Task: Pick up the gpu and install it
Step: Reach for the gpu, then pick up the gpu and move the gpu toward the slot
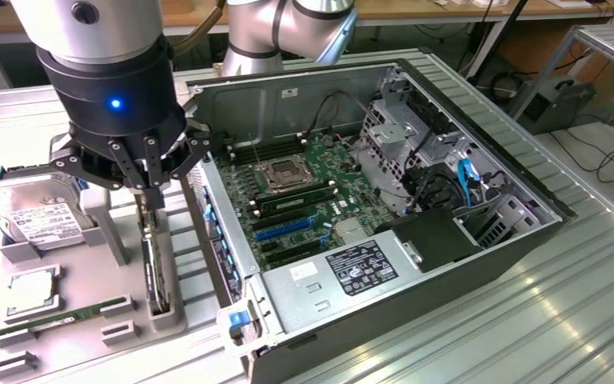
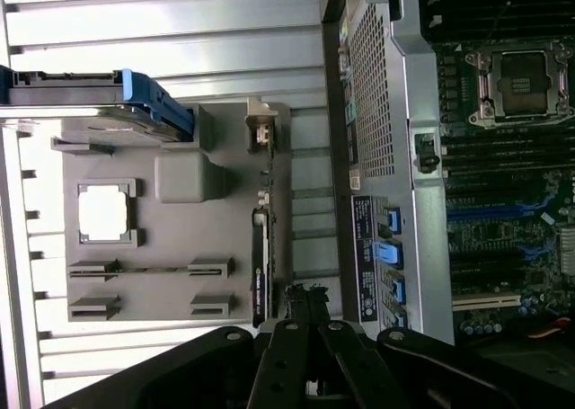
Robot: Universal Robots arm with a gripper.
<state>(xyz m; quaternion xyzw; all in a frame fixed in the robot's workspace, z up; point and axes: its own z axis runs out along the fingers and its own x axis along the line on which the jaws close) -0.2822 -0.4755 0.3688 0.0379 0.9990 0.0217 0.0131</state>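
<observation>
The gpu (image 1: 157, 268) is a thin dark card standing on edge in a slot of the grey parts holder (image 1: 105, 220), beside the open computer case. My gripper (image 1: 149, 200) hangs straight over the card's upper end, fingers pressed together and shut, with nothing visible between them. In the wrist view the gpu (image 2: 260, 265) runs as a narrow black strip along the holder (image 2: 180, 238). The closed gripper (image 2: 301, 306) sits just beside the gpu's near end. I cannot tell whether the tips touch the card.
The open case (image 1: 499, 264) lies on its side, showing the motherboard (image 1: 297, 192) with blue expansion slots (image 1: 285, 228). The holder also carries a hard drive (image 1: 35, 212), a CPU (image 1: 32, 288) and a RAM stick (image 1: 61, 316). The case wall (image 2: 377, 112) stands close beside the holder.
</observation>
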